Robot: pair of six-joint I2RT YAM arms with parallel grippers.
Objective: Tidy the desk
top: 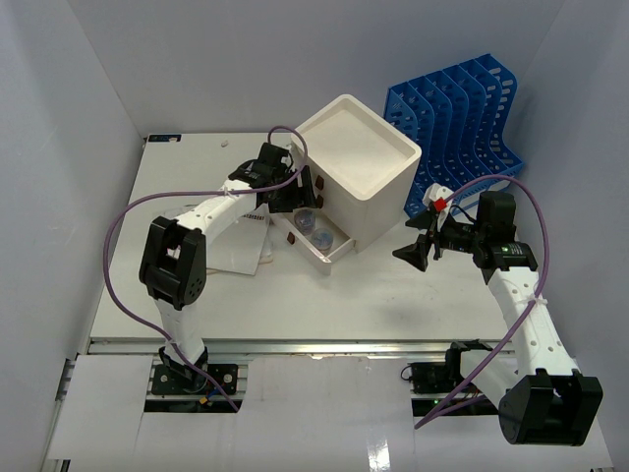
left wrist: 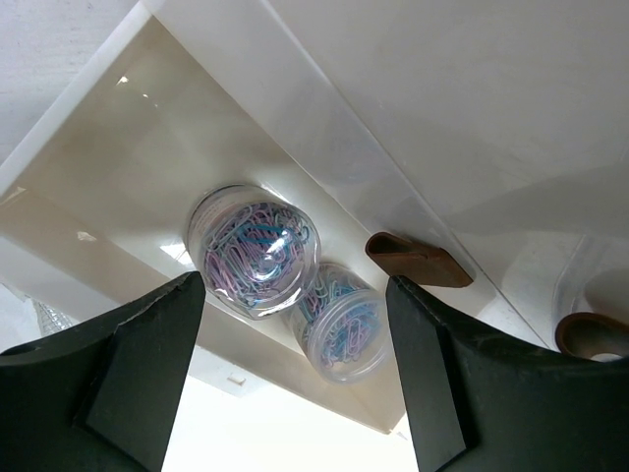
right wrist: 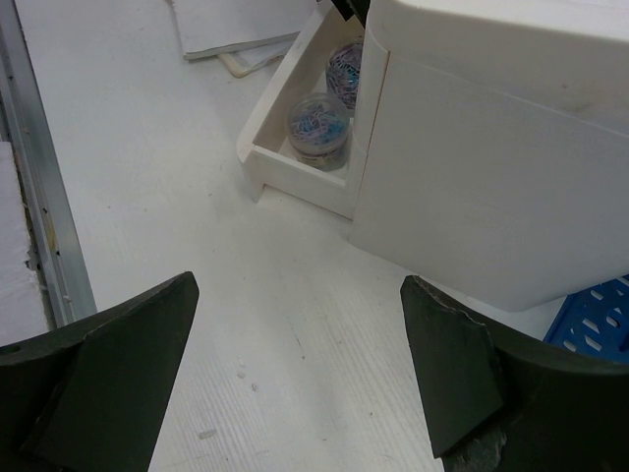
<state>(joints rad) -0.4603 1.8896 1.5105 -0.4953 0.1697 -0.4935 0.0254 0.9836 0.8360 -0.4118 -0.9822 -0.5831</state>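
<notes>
The desk [top: 373,295] carries a white three-drawer box [top: 359,157] whose bottom drawer [top: 331,258] is pulled out. Two clear jars of coloured paper clips lie in that drawer, one [left wrist: 254,246] behind the other [left wrist: 344,320]. My left gripper [left wrist: 295,283] hovers right over the drawer and jars, open, with nothing between its fingers. My right gripper [top: 418,251] hangs above the bare desk to the right of the box, open and empty. From the right wrist view, the drawer [right wrist: 260,143] and both jars [right wrist: 316,123] show ahead of it.
A blue slotted file rack [top: 462,118] stands behind the box on the right. Flat white papers or a notebook [top: 246,251] lie left of the drawer, under my left arm. Brown drawer handles [left wrist: 413,261] stick out of the box front. A metal rail [right wrist: 39,197] runs along the desk's front edge.
</notes>
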